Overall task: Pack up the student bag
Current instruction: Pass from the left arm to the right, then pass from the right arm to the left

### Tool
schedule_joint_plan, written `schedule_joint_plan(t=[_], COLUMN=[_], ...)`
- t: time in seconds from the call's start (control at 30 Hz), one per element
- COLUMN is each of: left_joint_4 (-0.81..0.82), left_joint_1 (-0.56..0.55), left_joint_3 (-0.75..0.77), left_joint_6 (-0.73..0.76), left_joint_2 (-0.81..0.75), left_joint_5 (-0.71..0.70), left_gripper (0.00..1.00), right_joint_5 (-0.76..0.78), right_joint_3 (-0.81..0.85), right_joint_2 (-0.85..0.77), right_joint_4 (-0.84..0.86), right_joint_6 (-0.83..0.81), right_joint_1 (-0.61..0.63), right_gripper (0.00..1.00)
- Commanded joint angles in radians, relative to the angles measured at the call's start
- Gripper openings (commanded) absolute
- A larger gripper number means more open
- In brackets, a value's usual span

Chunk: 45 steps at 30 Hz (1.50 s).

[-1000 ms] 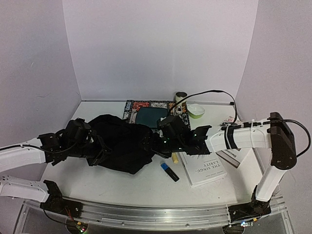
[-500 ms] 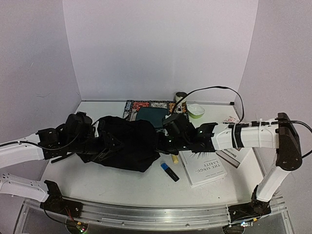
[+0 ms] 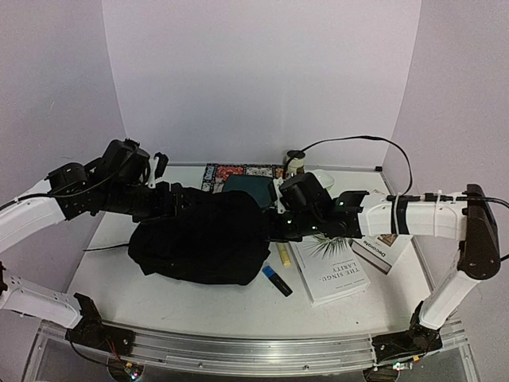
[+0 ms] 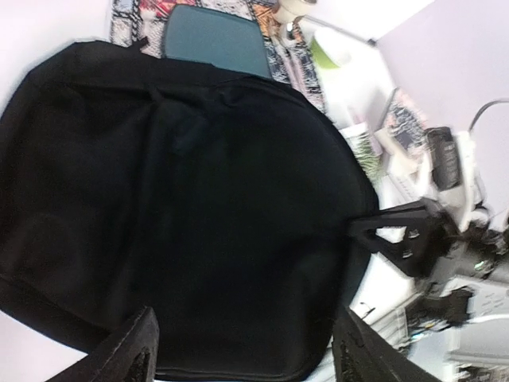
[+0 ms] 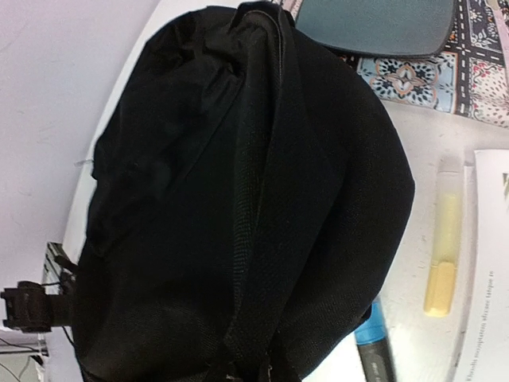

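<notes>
The student bag (image 3: pixel 199 243), a big soft black backpack, lies on the white table left of centre. My left gripper (image 3: pixel 176 199) hovers over its back-left part. In the left wrist view the left gripper (image 4: pixel 246 350) stands open, its two fingers wide apart above the black fabric (image 4: pixel 183 199) with nothing between them. My right gripper (image 3: pixel 274 227) is at the bag's right edge. In the right wrist view the right gripper (image 5: pixel 262 374) is shut on a black strap (image 5: pixel 262 263) that runs along the bag (image 5: pixel 159 199); the fingertips are mostly hidden by fabric.
Right of the bag lie a yellow highlighter (image 3: pixel 285 256), a blue marker (image 3: pixel 277 280) and a white book (image 3: pixel 330 274), with a second booklet (image 3: pixel 382 251) beyond. Behind the bag is a teal case (image 3: pixel 245 191) on a patterned mat (image 3: pixel 231 173), then a green bowl (image 3: pixel 320 179) and a small jar (image 3: pixel 296 159).
My left gripper has opened, let go of the bag and risen toward the back left. My right gripper has shut on the bag's strap. The bag has spread out rounder.
</notes>
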Motion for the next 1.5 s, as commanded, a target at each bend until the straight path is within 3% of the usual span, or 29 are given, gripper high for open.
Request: schedule_joint_plan(t=[0.0, 0.23, 0.67, 0.77, 0.97, 1.1, 1.33, 1.47], left_joint_4=[-0.151, -0.159, -0.166, -0.161, -0.159, -0.159, -0.118, -0.017], left_joint_1=[0.032, 0.154, 0.175, 0.175, 0.175, 0.175, 0.175, 0.174], left_joint_3=[0.094, 0.017, 0.096, 0.098, 0.075, 0.047, -0.006, -0.061], left_joint_6=[0.141, 0.190, 0.360, 0.368, 0.336, 0.281, 0.143, 0.040], left_joint_2=[0.004, 0.094, 0.406, 0.452, 0.436, 0.363, 0.268, 0.231], left_joint_5=[-0.030, 0.048, 0.025, 0.079, 0.172, 0.225, 0.294, 0.382], left_gripper=[0.80, 0.83, 0.80, 0.71, 0.20, 0.01, 0.00, 0.00], right_joint_5=[-0.027, -0.029, -0.055, -0.057, -0.027, 0.001, 0.118, 0.140], right_joint_3=[-0.003, 0.004, -0.004, -0.002, 0.008, 0.022, 0.046, 0.099], right_joint_2=[-0.078, -0.074, -0.063, -0.064, -0.064, -0.045, 0.013, 0.064], right_joint_4=[0.000, 0.000, 0.011, 0.012, 0.012, 0.011, -0.005, -0.046], right_joint_6=[-0.077, -0.140, -0.194, -0.209, -0.241, -0.257, -0.213, -0.241], right_joint_1=[-0.019, -0.021, -0.022, -0.022, -0.023, -0.027, -0.076, -0.081], right_gripper=[0.00, 0.00, 0.00, 0.00, 0.00, 0.00, 0.00, 0.06])
